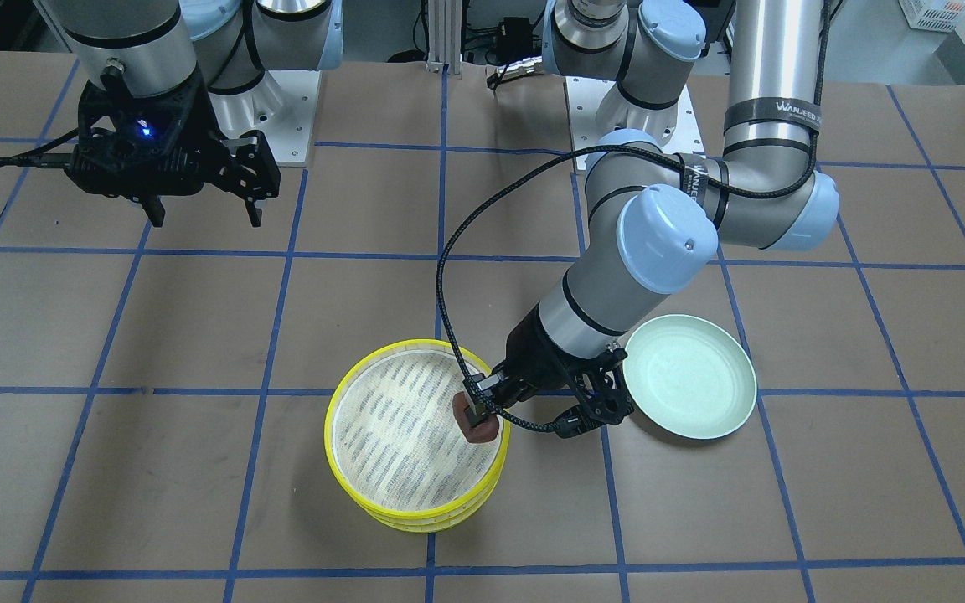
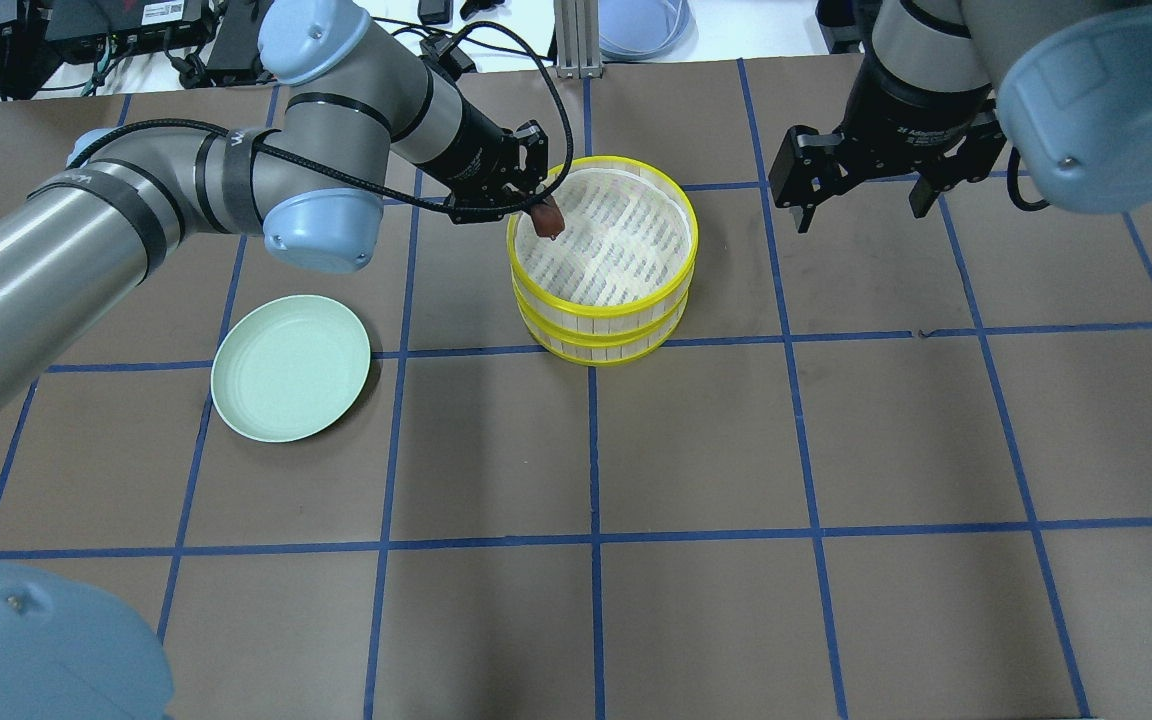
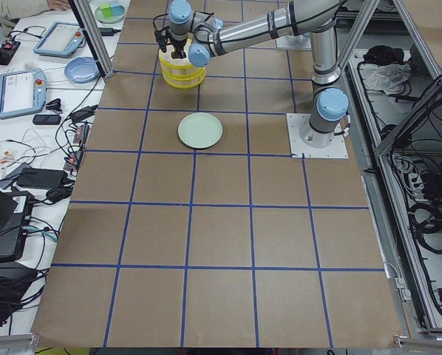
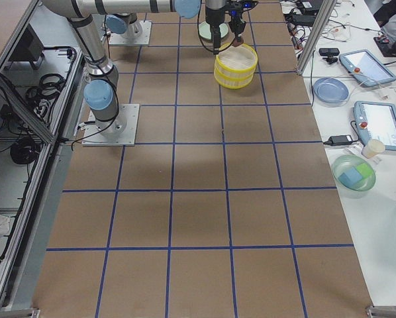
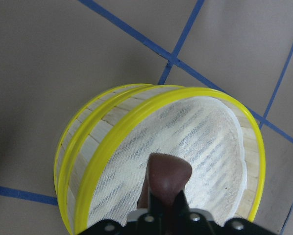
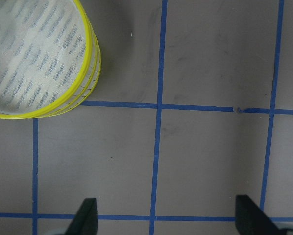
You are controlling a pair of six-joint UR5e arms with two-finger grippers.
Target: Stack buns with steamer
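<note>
so, the left gripper (image 1: 477, 412) pinches the dark brown bun (image 5: 167, 175) just over the right rim of the yellow steamer (image 1: 330, 435), lower middle of the front-facing view. placing step, i reckon: next it should lower inside and let go. the right gripper (image 1: 204, 218) hangs spread, upper left.

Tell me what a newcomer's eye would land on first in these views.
First, the stacked yellow steamer near the middle of the table, with the left gripper holding a dark reddish-brown bun just over its rim. Next, the empty pale green plate beside the steamer on the robot's left, and the right gripper hanging open above the table on the other side.
</note>
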